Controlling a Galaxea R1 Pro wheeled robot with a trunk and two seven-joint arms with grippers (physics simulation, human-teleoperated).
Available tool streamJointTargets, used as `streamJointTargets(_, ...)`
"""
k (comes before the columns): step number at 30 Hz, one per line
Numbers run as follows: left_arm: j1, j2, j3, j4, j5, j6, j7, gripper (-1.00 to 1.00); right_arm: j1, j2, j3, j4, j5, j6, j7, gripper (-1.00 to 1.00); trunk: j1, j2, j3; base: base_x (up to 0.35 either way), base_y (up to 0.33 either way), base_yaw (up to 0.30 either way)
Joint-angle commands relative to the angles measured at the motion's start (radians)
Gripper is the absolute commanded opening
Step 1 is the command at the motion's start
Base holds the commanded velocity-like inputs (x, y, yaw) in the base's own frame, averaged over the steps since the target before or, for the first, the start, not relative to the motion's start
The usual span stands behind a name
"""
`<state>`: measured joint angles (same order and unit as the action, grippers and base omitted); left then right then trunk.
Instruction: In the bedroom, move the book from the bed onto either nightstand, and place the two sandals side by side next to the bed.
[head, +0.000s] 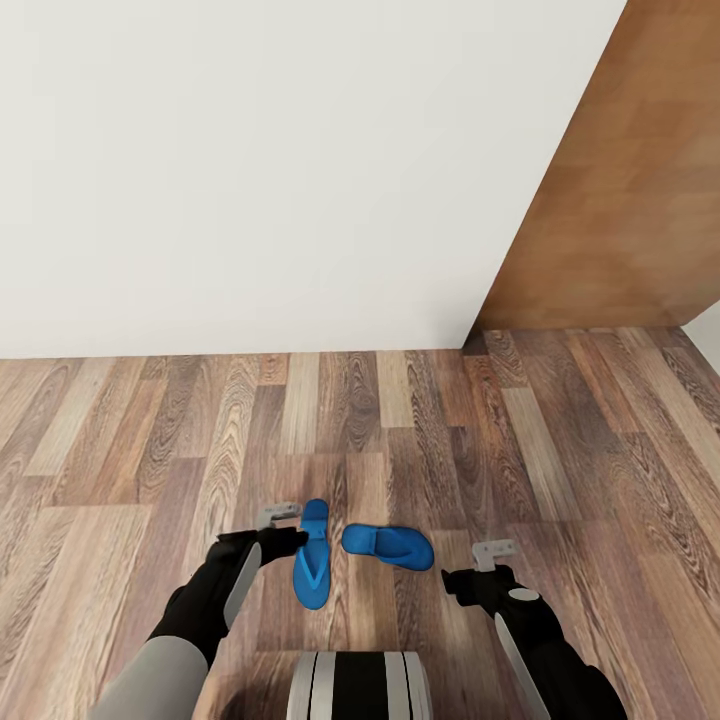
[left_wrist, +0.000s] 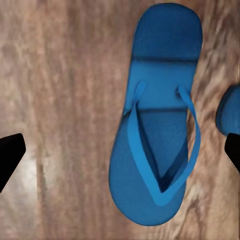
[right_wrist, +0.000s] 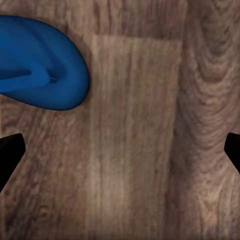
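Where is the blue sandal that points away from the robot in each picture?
Head view: the upright sandal lies low in the middle, on the wood floor, just beside the left tool.
Left wrist view: the same sandal lies lengthwise, strap side up.
Right wrist view: not in it; the blue shape there is the sideways sandal.
Shared landmark: the sideways sandal, also at the left wrist view's edge.

Floor (head: 420, 420): grained wood planks, faint sheen; sandals (head: 312, 565): matt blue, finely textured; wall (head: 280, 170): smooth matt white.
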<state>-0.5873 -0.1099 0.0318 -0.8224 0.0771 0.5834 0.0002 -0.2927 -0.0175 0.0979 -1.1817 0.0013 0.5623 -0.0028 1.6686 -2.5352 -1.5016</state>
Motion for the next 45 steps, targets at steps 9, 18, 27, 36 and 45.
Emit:
streamJointTargets(9, -0.024, -0.038, -0.059, 0.027, 0.008, -0.009, 0.015, 1.00, 0.000, -0.001, 0.001, -0.002, 0.000, 0.005, 0.001, 1.00, 0.000, 0.000, -0.001, 0.000, 0.000, 0.000)
streamJointTargets(18, -0.174, -0.048, -0.064, 0.244, 0.052, -0.018, 0.175, 1.00, -0.002, -0.001, 0.007, -0.001, 0.000, -0.041, 0.001, 1.00, 0.000, 0.000, -0.001, 0.000, 0.000, 0.000)
streamJointTargets(27, -0.177, -0.047, -0.063, 0.228, 0.107, -0.023, 0.221, 1.00, -0.002, -0.001, 0.007, -0.004, 0.000, -0.042, 0.001, 1.00, 0.000, 0.000, -0.001, 0.000, 0.000, 0.000)
streamJointTargets(36, -0.177, -0.046, -0.065, 0.224, 0.107, -0.081, 0.224, 1.00, -0.002, -0.001, 0.007, -0.005, 0.000, -0.042, 0.001, 1.00, 0.000, 0.000, -0.001, 0.000, 0.000, 0.000)
streamJointTargets(45, -0.177, -0.044, -0.065, 0.224, 0.107, -0.083, 0.220, 1.00, -0.002, -0.001, 0.007, -0.007, 0.000, -0.044, 0.001, 1.00, 0.000, 0.000, -0.001, 0.000, 0.000, 0.000)
